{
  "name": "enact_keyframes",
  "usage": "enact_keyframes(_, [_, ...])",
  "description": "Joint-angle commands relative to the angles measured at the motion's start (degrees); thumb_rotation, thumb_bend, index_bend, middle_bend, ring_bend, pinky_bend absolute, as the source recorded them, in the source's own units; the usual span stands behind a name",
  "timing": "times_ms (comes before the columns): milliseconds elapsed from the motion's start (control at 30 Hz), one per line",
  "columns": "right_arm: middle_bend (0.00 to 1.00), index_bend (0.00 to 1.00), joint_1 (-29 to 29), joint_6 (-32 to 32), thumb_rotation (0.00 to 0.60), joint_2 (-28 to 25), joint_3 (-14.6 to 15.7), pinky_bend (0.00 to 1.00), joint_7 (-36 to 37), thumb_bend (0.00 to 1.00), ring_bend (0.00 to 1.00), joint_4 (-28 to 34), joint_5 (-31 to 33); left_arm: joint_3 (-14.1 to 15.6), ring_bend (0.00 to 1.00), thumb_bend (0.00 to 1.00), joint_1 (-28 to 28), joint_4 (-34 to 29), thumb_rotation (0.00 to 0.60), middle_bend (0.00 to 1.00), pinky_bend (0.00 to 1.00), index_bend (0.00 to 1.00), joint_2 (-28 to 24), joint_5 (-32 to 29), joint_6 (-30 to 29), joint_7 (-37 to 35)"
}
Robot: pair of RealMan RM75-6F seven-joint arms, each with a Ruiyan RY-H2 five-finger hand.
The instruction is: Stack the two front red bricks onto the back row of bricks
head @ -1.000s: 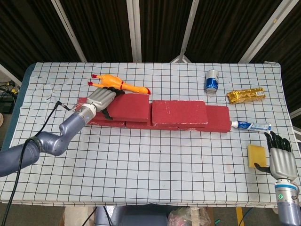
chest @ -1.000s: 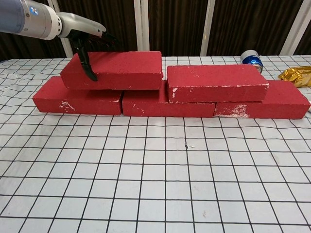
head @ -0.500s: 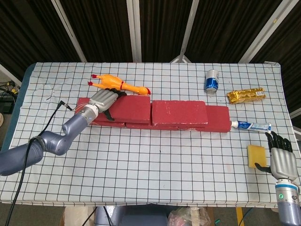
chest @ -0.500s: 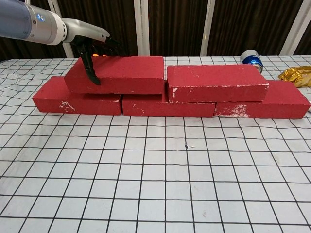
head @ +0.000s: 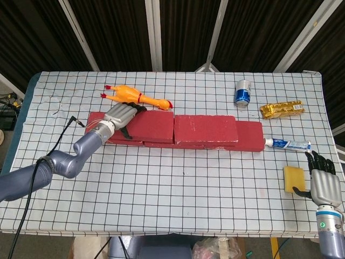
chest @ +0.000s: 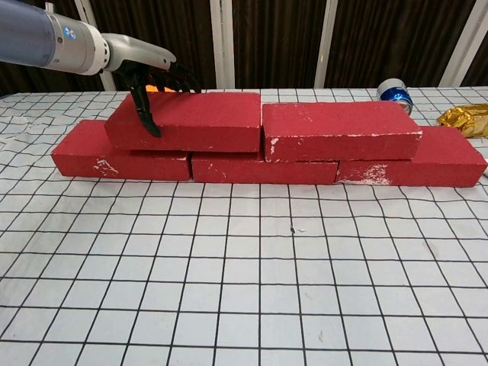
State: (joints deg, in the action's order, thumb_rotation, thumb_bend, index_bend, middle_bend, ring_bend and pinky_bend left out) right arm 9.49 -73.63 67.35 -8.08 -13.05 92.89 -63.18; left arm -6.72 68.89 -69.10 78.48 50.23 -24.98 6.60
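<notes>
Over the last second the left robot hand [chest: 156, 84] has carried the upper left brick [chest: 187, 120] rightward along the back row [chest: 267, 164], toward the surface's right edge. A second ago a clear gap showed between this brick and the upper right brick [chest: 339, 130]; half a second ago the gap had narrowed, and now the two end faces sit touching or all but touching. The brick has also come down: earlier its left end rode slightly higher and it looked a little tilted, and now it is still held just above the lower bricks. The left robot hand has followed it rightward, with its fingers [head: 125, 114] still over the brick's left end.
</notes>
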Motion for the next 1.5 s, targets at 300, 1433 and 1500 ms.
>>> enact_keyframes(300, [0.0, 0.03, 0.1, 0.1, 0.6, -0.1, 0.0, 0.0, -0.1, 0.17, 0.0, 0.1, 0.3, 0.6, 0.1, 0.0, 0.7, 0.7, 0.6, 0.28, 0.14, 0.23, 0.6, -0.9, 0.3, 0.4])
enact_keyframes(1433, [0.0, 0.03, 0.2, 0.7, 0.6, -0.5, 0.0, 0.0, 0.2, 0.17, 0.0, 0.4, 1.0, 2.4, 0.1, 0.0, 1.9, 1.5, 0.6, 0.27, 0.14, 0.23, 2.3, -3.4, -0.7, 2.3])
enact_keyframes(1500, [0.0, 0.03, 0.2, 0.7, 0.6, -0.5, 0.0, 0.0, 0.2, 0.17, 0.0, 0.4, 1.0, 2.5, 0.1, 0.0, 2.0, 1.5, 0.6, 0.27, 0.14, 0.22, 2.4, -3.5, -0.8, 2.4])
